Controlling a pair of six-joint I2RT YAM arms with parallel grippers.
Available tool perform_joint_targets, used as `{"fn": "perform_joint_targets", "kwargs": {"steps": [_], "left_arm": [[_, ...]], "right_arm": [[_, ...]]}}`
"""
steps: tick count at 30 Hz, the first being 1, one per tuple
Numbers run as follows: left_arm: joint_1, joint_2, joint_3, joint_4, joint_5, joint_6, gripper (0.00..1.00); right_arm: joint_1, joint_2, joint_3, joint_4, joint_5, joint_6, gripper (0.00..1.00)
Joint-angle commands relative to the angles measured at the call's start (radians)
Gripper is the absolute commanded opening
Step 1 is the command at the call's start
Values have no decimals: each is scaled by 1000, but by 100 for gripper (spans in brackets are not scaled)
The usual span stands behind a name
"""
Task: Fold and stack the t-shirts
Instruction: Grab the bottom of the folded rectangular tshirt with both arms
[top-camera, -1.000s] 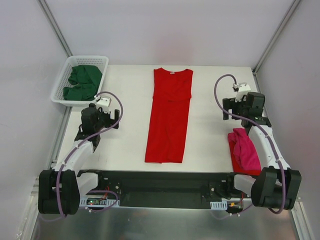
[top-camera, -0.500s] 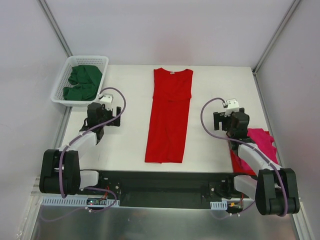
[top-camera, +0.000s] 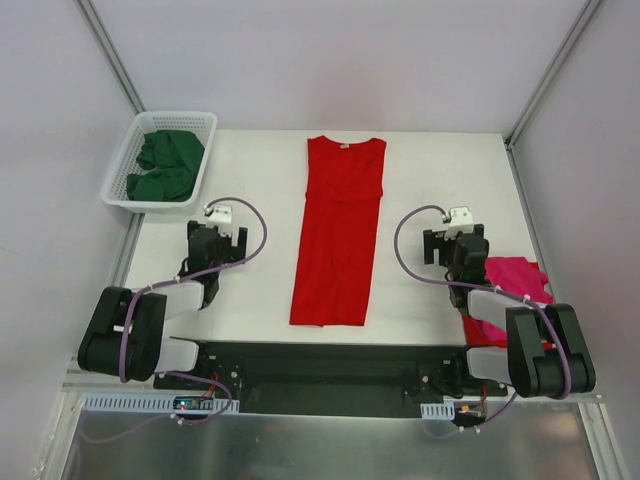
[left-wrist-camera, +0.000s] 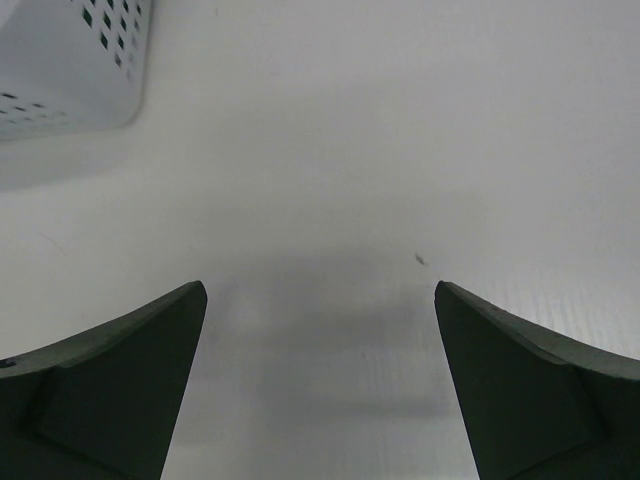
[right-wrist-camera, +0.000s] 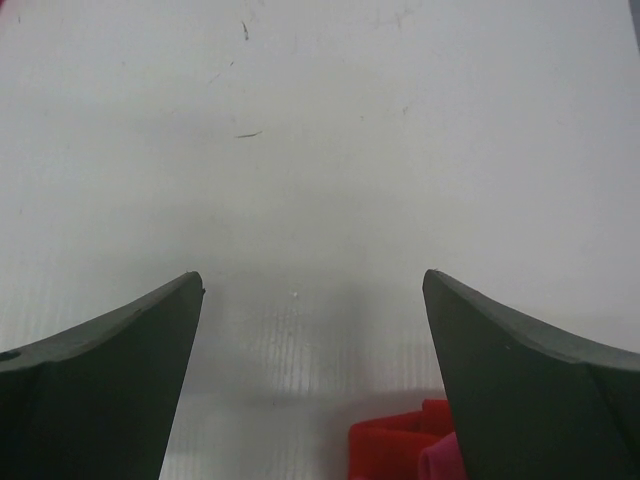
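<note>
A bright red t-shirt, folded into a long strip, lies down the middle of the white table. A magenta-pink t-shirt sits crumpled at the near right on a folded red cloth; the right wrist view shows their edges as the red cloth and the pink t-shirt. Dark green t-shirts lie in the basket. My left gripper is open over bare table, left of the red t-shirt. My right gripper is open and empty, right of it.
The white lattice basket stands at the far left corner; its corner shows in the left wrist view. Pale walls with metal posts close in the table on three sides. Both arms are drawn back near their bases.
Both arms have drawn back toward the near edge and lowered. The right arm moved over the pink t-shirt, which now shows less fully. Both grippers stayed open.
</note>
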Motion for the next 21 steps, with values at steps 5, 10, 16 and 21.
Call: {"fn": "perform_joint_targets", "kwargs": {"steps": [5,10,16,21], "left_arm": [[1,-166,-247,384,301,110,99],[1,-174,-301,493,261,92,100],[21,-97,-237,469,74,6,99],[72,-60,-141,331,113,-40,99]], "right_arm": [[10,-22,-42,187,45,27,96],[9,-33,-168,428,-18,3,96],[21,50,-138,448,140,53,96],[4,55,-109,397,137,68,96]]}}
